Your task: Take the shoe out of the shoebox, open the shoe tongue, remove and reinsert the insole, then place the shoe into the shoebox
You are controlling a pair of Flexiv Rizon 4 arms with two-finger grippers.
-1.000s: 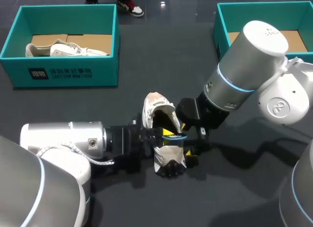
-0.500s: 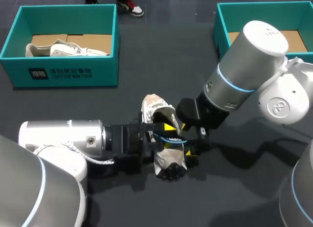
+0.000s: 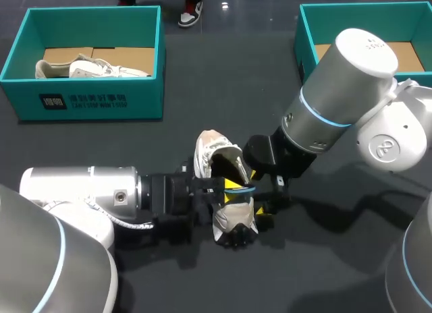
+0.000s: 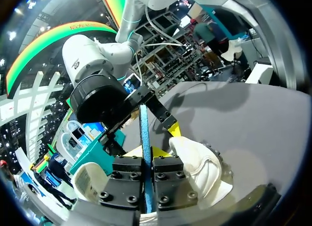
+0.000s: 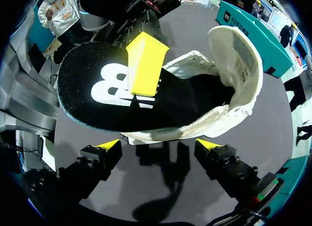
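Dark grey desk (image 3: 202, 90) carries the white shoe (image 3: 233, 215) at its middle, between your arms, its long axis running far to near on a slight slant; which end is the toe is unclear. Your left pincer (image 4: 146, 155) is clamped on the thin, flat black insole (image 5: 112, 109), blue-edged with a white mark, which slants out of the shoe's mouth. Your right pincer (image 5: 158, 145) stands spread, the shoe just ahead of it.

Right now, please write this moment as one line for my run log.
left gripper: shut on insole | insole: partly inside shoe | right gripper: open, beside shoe | shoe: on table
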